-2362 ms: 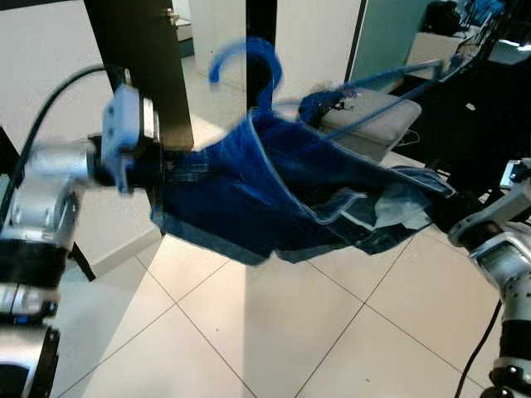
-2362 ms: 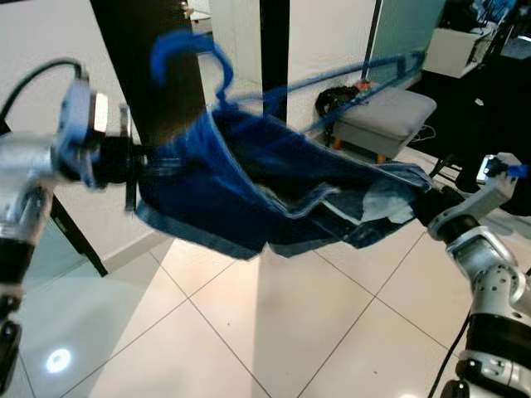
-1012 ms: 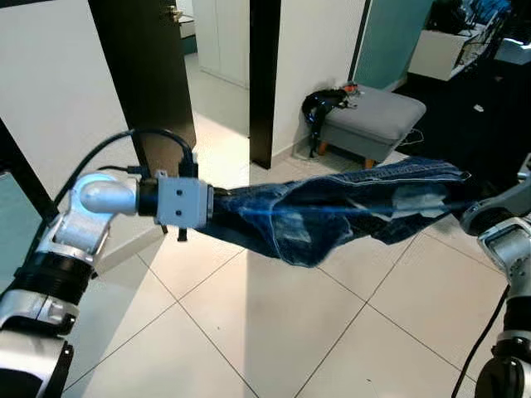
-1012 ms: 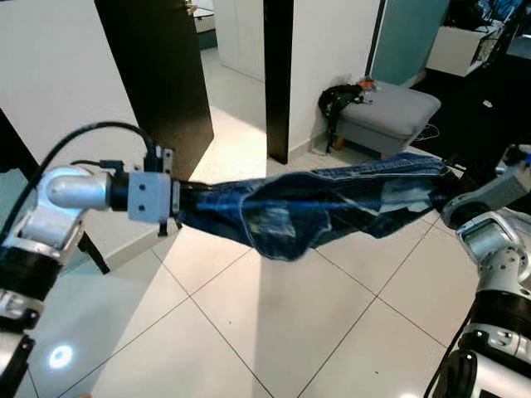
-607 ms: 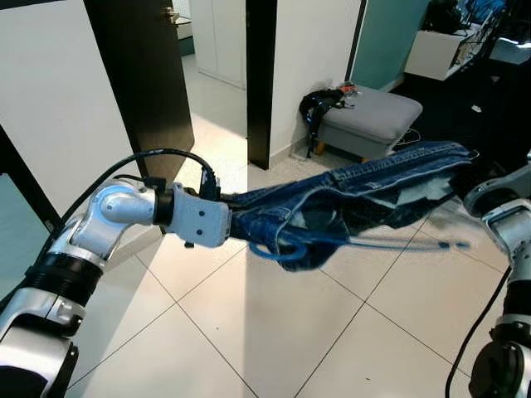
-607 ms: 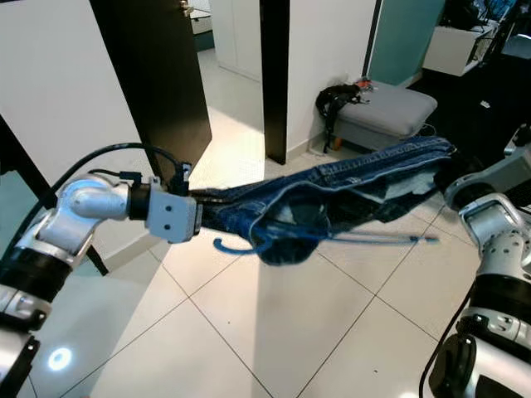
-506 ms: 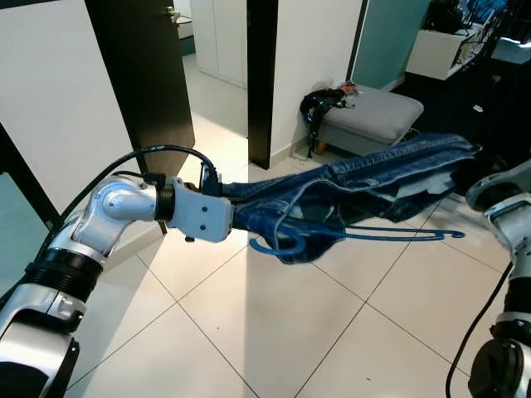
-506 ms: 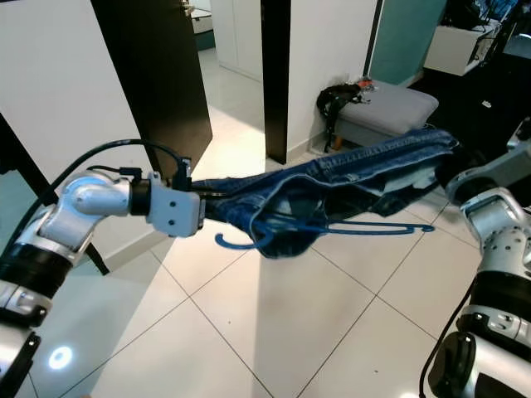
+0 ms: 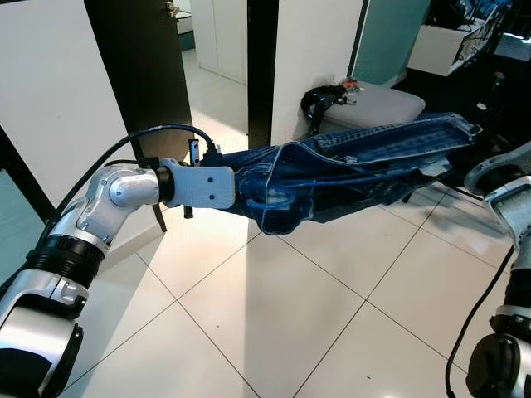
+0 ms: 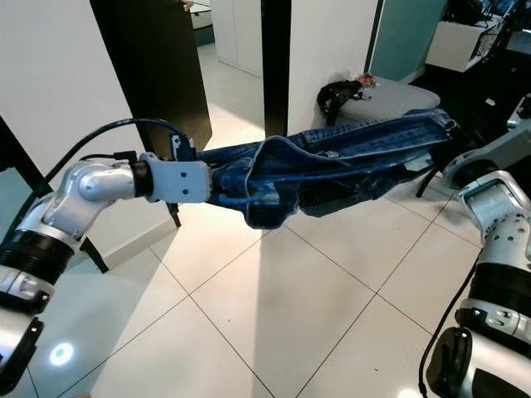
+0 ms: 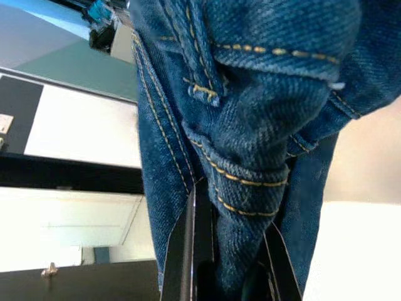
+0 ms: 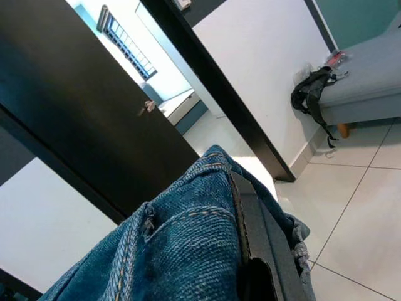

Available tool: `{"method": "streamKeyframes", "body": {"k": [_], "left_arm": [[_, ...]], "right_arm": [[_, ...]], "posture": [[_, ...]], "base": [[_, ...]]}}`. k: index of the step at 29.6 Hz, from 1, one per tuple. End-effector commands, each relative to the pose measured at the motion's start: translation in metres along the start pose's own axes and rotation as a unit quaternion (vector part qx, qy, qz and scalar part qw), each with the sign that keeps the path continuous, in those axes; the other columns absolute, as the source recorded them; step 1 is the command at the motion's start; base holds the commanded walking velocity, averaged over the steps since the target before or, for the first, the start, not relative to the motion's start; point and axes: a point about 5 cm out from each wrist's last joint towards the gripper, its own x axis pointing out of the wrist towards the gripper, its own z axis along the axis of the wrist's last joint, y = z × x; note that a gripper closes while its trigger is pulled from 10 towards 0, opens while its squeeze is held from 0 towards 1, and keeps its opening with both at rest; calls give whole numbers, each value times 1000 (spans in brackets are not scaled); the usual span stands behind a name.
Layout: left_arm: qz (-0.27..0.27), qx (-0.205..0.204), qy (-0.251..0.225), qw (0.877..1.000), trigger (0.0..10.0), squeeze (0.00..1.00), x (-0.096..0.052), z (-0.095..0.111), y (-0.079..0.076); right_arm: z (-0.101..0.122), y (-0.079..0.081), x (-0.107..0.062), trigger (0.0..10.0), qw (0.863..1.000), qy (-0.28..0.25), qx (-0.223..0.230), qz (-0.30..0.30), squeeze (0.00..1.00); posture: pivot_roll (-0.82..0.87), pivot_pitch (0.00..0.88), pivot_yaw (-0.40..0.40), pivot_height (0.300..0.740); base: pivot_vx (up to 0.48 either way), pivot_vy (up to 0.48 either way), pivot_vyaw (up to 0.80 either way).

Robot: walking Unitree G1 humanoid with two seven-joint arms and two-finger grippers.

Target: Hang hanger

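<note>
A pair of blue jeans [image 9: 348, 170] is stretched almost level between my two arms, above the tiled floor. My left gripper [image 9: 215, 172] is shut on the waistband end; in the left wrist view its black fingers [image 11: 192, 251] pinch a thick fold of denim [image 11: 250, 125]. My right gripper [image 10: 445, 156] holds the other end at the far right, largely covered by cloth. In the right wrist view one black finger [image 12: 254, 235] presses flat against the denim [image 12: 188, 251]. The hanger is hidden.
A dark open door [image 9: 145, 75] and a dark door post [image 9: 260, 75] stand behind the jeans, with an open doorway between. A grey stool [image 9: 382, 98] carrying a black bag [image 9: 319, 99] sits behind the right end. Pale floor tiles [image 9: 274, 323] spread below.
Half a second ago a blue hanger dangled under the jeans; now it is out of sight. The jeans are pulled flatter and sit slightly higher, and the left wrist has turned.
</note>
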Motion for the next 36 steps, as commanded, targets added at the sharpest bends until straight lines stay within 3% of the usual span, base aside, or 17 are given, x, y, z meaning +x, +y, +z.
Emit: {"method": "streamKeyframes", "body": {"k": [1,9,13,30,32,33,36], "left_arm": [[-19,-17,80,997,9059,0,-11,-26,-9],[-2,-40,116,992,9294,0,-7,-30,-10],[51,-90,144,984,9333,0,-1,-32,-4],[101,-100,222,965,9176,0,-19,-52,11],[111,-138,212,961,9333,0,-16,-50,9],[111,-138,212,961,9333,0,-16,-50,9],[116,-236,161,951,9569,0,1,-35,-3]], "right_arm": [[28,4,-5,0,998,-59,-1,-2,0],[18,19,0,0,999,-46,0,18,0],[-5,32,6,0,999,-9,-5,31,0],[-23,29,5,0,999,23,-23,8,0],[-37,31,5,0,999,42,-18,5,0],[-37,31,5,0,999,42,-18,5,0],[-63,47,5,0,996,82,-5,33,0]], "posture": [[-11,69,5,740],[-10,71,3,740],[-9,71,2,740],[-4,74,1,740],[1,71,4,740],[1,71,4,740],[2,70,4,740]], "base": [[0,0,0],[0,0,0],[0,0,0],[0,0,0],[0,0,0],[0,0,0],[0,0,0]]}}
